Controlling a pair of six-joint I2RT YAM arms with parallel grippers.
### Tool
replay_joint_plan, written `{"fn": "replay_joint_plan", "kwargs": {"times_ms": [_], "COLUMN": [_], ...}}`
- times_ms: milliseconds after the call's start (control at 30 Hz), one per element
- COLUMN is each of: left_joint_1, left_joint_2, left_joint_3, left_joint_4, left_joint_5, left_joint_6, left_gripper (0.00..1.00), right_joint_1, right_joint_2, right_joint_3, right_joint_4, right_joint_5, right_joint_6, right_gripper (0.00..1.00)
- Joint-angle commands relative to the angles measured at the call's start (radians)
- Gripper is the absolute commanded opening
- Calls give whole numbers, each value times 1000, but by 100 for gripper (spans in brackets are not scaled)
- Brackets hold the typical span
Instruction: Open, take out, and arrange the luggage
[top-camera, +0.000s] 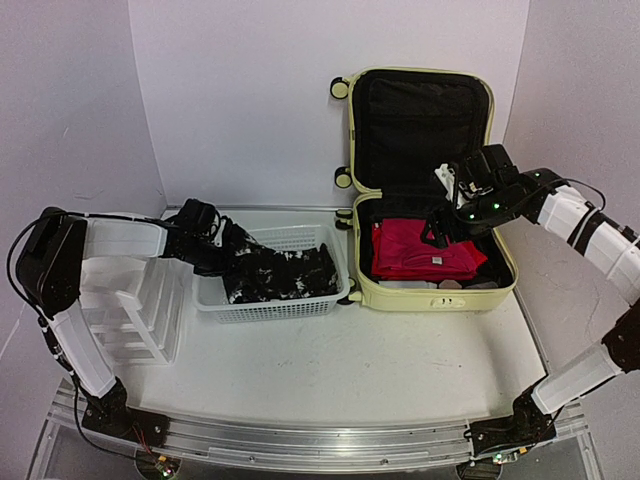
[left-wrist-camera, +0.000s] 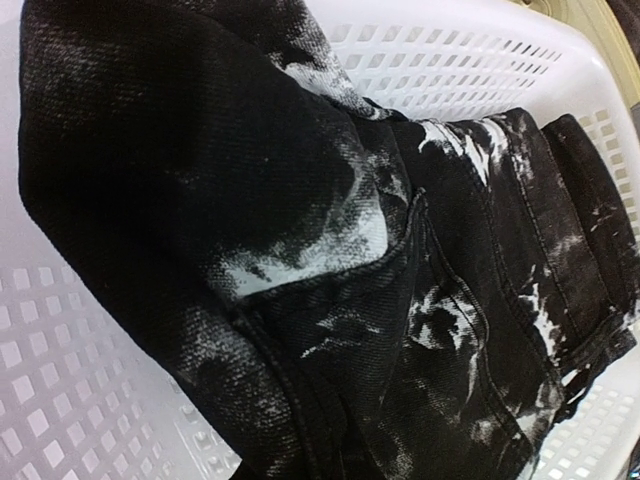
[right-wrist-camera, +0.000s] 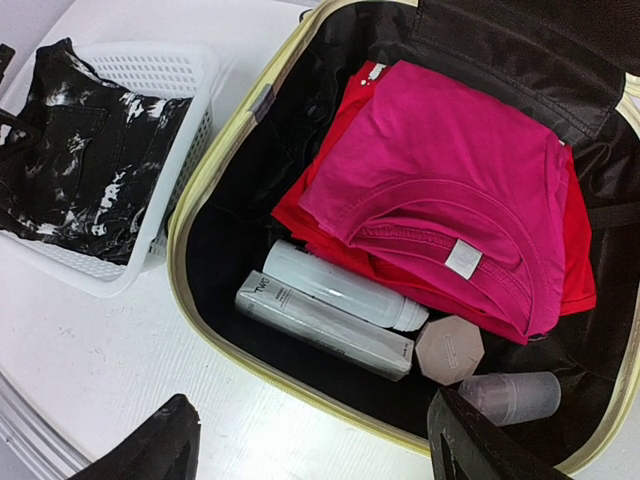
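Left arm folded at the elbow, forearm reaching right into the basket (top-camera: 300, 312). Left end effector (top-camera: 225, 252) pinched shut on the jeans (top-camera: 285, 272). Right arm arcs in from the right, right end effector (top-camera: 440, 232) wide, holding nothing, over the pink shirt (top-camera: 420, 250) in the luggage (top-camera: 430, 298). The luggage sits far right on the desk (top-camera: 350, 370), lid upright. Grey box (right-wrist-camera: 325, 325) print is unreadable.

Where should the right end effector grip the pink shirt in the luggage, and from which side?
On the pink shirt, probably the collar edge by the white tag, from straight above: it lies flat, folded on the red shirt, and that edge is the exposed one.
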Motion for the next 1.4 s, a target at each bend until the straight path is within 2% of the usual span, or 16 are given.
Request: {"fn": "replay_joint_plan", "kwargs": {"times_ms": [0,33,67,200,300,367,433,500,567,667,733,867,1033,1167,1267,1367], "left_joint_1": [-24,-36,-49,-136,-207,-224,-233,-234,-235,-235,-234,-232,-232,-233,-233,-231], "left_joint_2": [-34,-32,-30,-62,-114,-144,-168,-185,-176,-112,-72,-31,-8,63,85,33], "left_joint_3": [21,30,43,100,156,186,198,203,215,257,259,214,116,163,272,341], "left_joint_4": [4,-18,-51,-184,-296,-352,-385,-393,-391,-391,-392,-448,-460,-498,-550,-549], "left_joint_5": [-136,-169,-215,-402,-558,-590,-563,-472,-320,-77,-17,-99,-174,-261,-272,-274], "left_joint_6": [84,92,101,112,109,83,52,22,7,9,-7,-37,-60,-26,21,49], "left_gripper": [0,0,5,36,41,46,48,47,44,29,21,15,12,11,15,26], "right_joint_1": [6,7,8,11,11,11,11,12,14,16,17,24,27,29,33,35], "right_joint_2": [-2,1,4,12,12,12,15,17,18,24,26,21,1,16,16,5], "right_joint_3": [11,11,11,10,2,-5,-6,-7,-6,-3,0,6,-4,7,16,13], "right_joint_4": [9,9,8,3,-8,-11,-15,-17,-18,-20,-20,-29,-35,-37,-45,-54], "right_joint_5": [17,17,14,17,29,35,31,26,21,12,3,0,8,1,2,23], "right_joint_6": [-12,-12,-12,-16,-22,-25,-25,-23,-23,-23,-23,-23,-26,-27,-28,-36], "right_gripper": [80,79,80,80,80,80,80,80,80,80,80,80,81,81,81,81]}}
